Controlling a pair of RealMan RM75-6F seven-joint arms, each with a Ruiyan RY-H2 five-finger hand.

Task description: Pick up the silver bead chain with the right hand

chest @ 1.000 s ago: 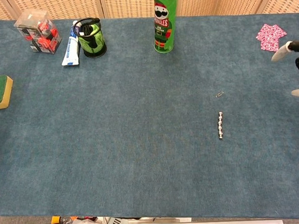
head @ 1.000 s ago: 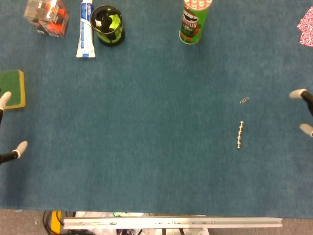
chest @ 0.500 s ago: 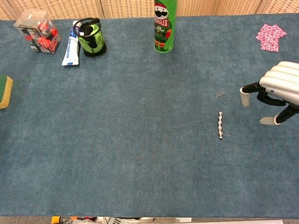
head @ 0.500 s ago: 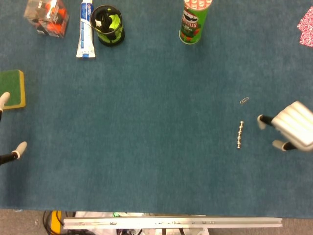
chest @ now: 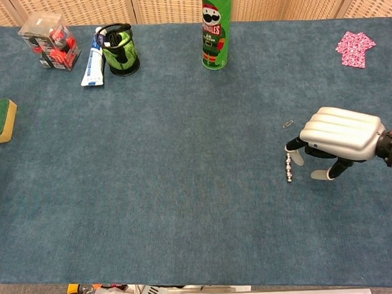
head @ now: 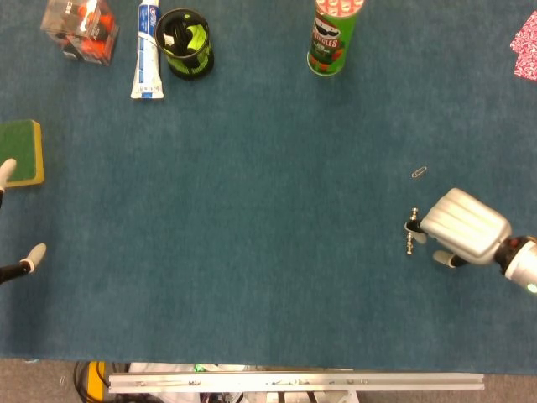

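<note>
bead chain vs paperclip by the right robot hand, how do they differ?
The silver bead chain is a longer straight string of round beads; the paperclip is a smaller bent-wire loop. The chain runs near-far on the mat, while the clip lies at a slant. The right robot hand has a fingertip right at the chain's far end; the clip lies apart from it. Both are silvery and lie flat on the blue mat.
</note>
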